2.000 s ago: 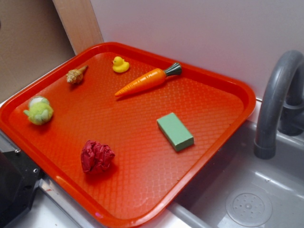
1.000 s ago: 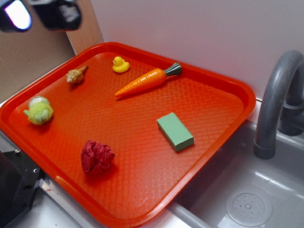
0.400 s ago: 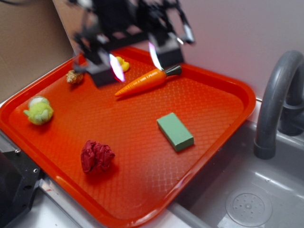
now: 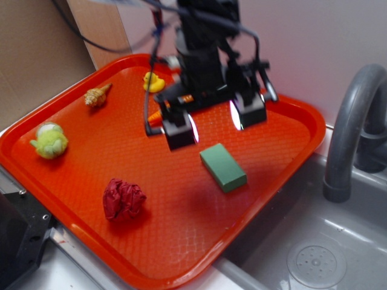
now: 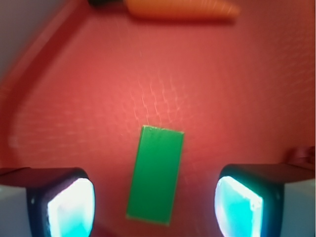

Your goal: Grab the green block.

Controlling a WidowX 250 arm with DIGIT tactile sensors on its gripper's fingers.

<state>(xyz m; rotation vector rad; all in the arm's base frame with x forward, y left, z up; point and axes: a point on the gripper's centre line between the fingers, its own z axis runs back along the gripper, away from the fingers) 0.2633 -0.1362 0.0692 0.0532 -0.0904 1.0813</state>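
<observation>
The green block point(image 4: 223, 167) is a flat sage-green slab lying on the red tray point(image 4: 272, 175), right of the middle. My gripper point(image 4: 214, 124) hangs open above the tray, just behind the block and not touching it. In the wrist view the green block point(image 5: 156, 174) lies lengthwise between my two fingers, with clear gaps on both sides, and the gripper point(image 5: 155, 207) holds nothing. The finger pads point(image 5: 70, 207) glow pale cyan.
A toy carrot point(image 5: 180, 8) lies behind the gripper. On the tray also sit a yellow duck point(image 4: 152, 82), a shell point(image 4: 96, 96), a yellow-green plush toy point(image 4: 49, 140) and a crumpled red object point(image 4: 123, 198). A grey faucet point(image 4: 354, 127) and sink point(image 4: 314, 254) are to the right.
The arm came in from the upper left and moved right and down across the tray, now hovering over the green block. Nothing on the tray has moved.
</observation>
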